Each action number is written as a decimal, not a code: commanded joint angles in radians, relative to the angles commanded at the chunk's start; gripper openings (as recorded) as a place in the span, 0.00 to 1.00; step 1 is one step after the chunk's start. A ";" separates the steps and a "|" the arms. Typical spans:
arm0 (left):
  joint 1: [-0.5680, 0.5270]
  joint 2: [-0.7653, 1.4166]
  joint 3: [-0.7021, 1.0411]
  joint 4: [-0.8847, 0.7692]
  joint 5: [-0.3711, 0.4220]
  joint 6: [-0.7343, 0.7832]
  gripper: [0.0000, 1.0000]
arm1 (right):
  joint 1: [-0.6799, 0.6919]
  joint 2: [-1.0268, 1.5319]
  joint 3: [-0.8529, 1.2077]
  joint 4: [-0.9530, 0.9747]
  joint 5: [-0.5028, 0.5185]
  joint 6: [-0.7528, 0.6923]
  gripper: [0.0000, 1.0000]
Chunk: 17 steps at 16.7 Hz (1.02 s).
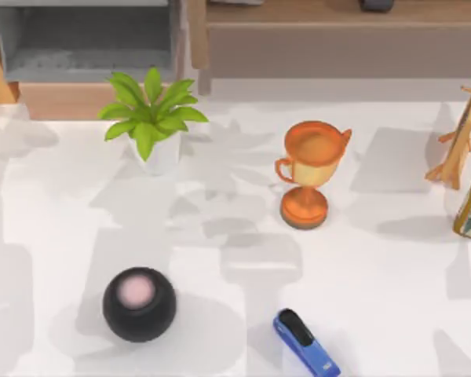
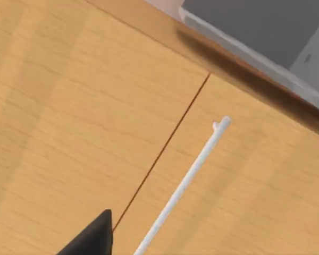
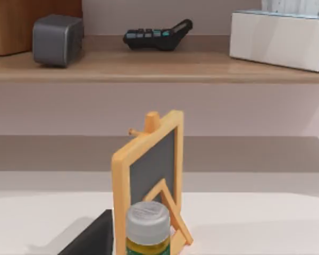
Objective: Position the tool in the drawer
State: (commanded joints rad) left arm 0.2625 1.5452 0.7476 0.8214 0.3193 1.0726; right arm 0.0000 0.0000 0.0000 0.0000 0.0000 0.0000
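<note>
blue stapler (image 1: 306, 343) lying flat near the front edge of the white table (image 1: 377, 259), right of centre, angled, black top strip up, touched by nothing. black ball with a pink spot (image 1: 139, 304) well to its left, orange trophy cup (image 1: 310, 171) standing farther back, potted plant (image 1: 151, 116) toward the back left. at the right edge, a small wooden easel board (image 3: 149, 183) with a capped bottle (image 3: 147, 228) just in front of it in the right wrist view.

left wrist view looking close at a wooden drawer front (image 2: 244, 202) with a slim white bar handle (image 2: 186, 180) running across it, a dark seam beside it; a black fingertip (image 2: 93, 239) of the left gripper at the frame's edge, near the handle but apart from it. jaw state of the left gripper: cannot tell. right gripper: a dark finger (image 3: 93, 236) low in its own view, facing the shelf with a calculator (image 3: 157, 34); jaw state: cannot tell.

step in hand, as judged: reaching for the drawer handle, drawer front apparently closed, stapler not yet picked up. early in the task.

next move calls for closing the last gap to the bar, straddling it squarely, pinching and pulling straight out; then a grasp across the stapler's narrow body, probably by the right arm.
</note>
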 joint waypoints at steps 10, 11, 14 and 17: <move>0.147 0.694 0.332 0.333 0.138 0.482 1.00 | 0.000 0.000 0.000 0.000 0.000 0.000 1.00; 0.152 0.719 0.344 0.345 0.143 0.500 1.00 | 0.000 0.000 0.000 0.000 0.000 0.000 1.00; 0.156 0.735 0.352 0.353 0.146 0.512 1.00 | 0.000 0.000 0.000 0.000 0.000 0.000 1.00; 0.151 0.734 0.348 0.351 0.144 0.511 1.00 | 0.000 0.000 0.000 0.000 0.000 0.000 1.00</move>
State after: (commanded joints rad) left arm 0.4138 2.2788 1.0957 1.1723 0.4637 1.5832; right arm 0.0000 0.0000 0.0000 0.0000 0.0000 0.0000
